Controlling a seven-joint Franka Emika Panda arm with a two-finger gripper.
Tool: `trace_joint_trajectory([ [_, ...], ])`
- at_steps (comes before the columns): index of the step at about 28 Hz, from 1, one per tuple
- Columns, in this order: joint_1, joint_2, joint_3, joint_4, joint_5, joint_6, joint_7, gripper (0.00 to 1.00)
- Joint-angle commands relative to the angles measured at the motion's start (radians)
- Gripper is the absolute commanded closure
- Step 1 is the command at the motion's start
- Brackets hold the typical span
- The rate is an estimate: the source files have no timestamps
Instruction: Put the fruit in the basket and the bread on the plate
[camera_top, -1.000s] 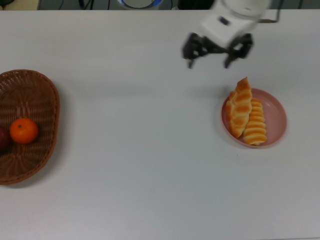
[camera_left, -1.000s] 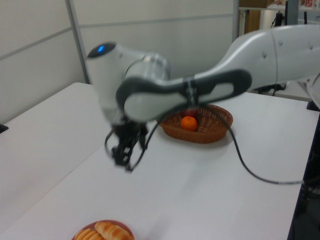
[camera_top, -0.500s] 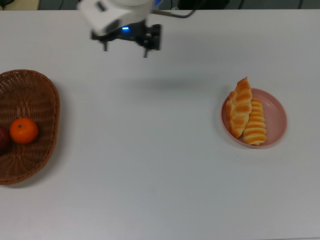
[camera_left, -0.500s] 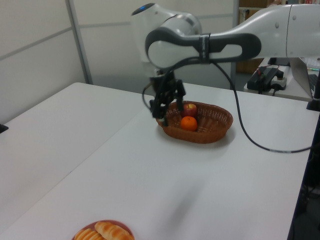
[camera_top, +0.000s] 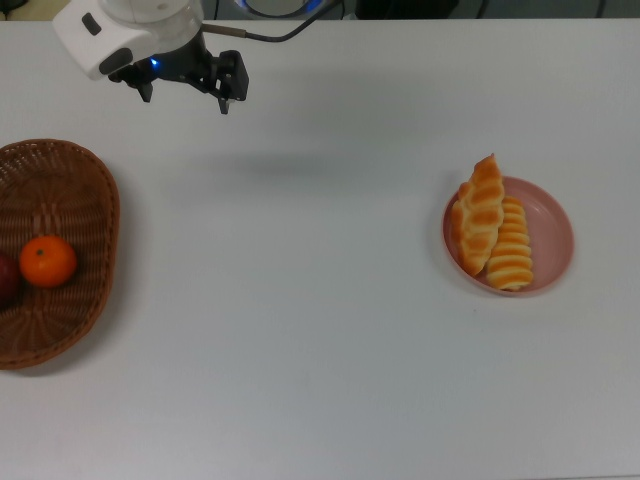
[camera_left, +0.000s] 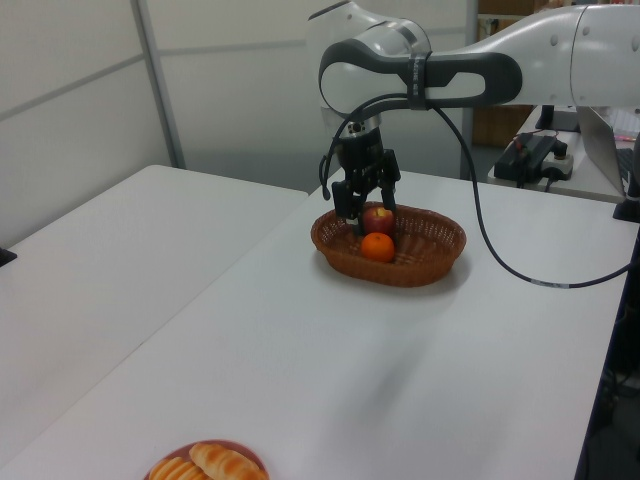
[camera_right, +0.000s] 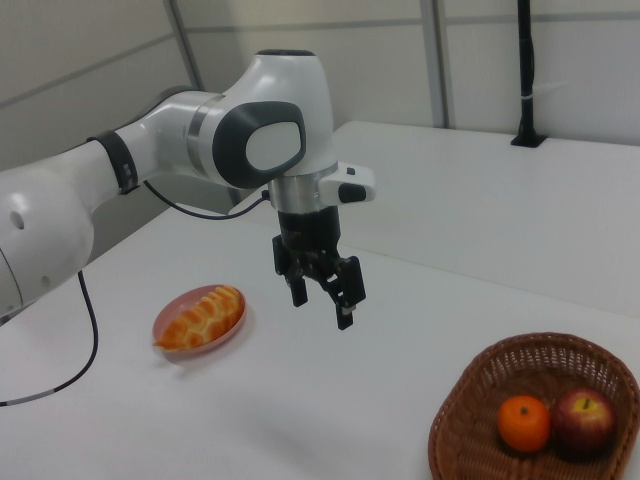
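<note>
The basket (camera_top: 55, 250), at the top view's left edge, already holds the mandarin (camera_top: 48, 261) and apple (camera_right: 585, 421); both rolls (camera_top: 492, 225) lie on the plate (camera_top: 552, 235) at right, so only a clear retreat is judged needed; the gripper (camera_top: 185, 85), upper left, is spread wide and empty

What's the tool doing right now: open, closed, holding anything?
Tool: open, holding nothing, raised above the table.

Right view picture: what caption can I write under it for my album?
Robot claw hangs open and empty above the table, apple and mandarin in the basket, bread on the pink plate.
</note>
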Motion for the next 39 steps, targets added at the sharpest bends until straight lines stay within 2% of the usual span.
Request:
trace_joint_trajectory([
  [1,-0.007,-0.017,-0.011,-0.015,0.024,0.005,-0.043,0.0],
  [13,-0.007,-0.014,-0.009,-0.017,0.044,0.008,-0.057,0.0],
  [39,0.007,0.001,0.0,-0.017,0.039,0.008,-0.086,0.0],
])
